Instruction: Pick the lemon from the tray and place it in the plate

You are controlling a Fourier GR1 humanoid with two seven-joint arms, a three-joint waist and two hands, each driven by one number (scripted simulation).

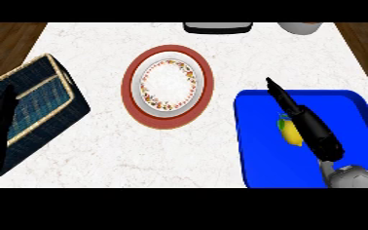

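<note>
A yellow lemon [290,132] with a small green leaf lies on the blue tray [259,141] at the lower right. My right hand [310,124] stretches over the tray with straight fingers pointing up and to the left; its side touches or overlaps the lemon's right edge. The fingers are not curled round the fruit. The white plate [170,85] with a floral rim and a red-brown border sits left of the tray, with nothing on it. At the far left edge a dark shape, my left hand [7,108], shows over the basket.
A dark blue woven basket [39,109] with tan trim occupies the left side of the counter. A black and white appliance [218,27] and a pale bowl [300,27] stand at the back edge. Wooden floor shows beyond the counter's left and right corners.
</note>
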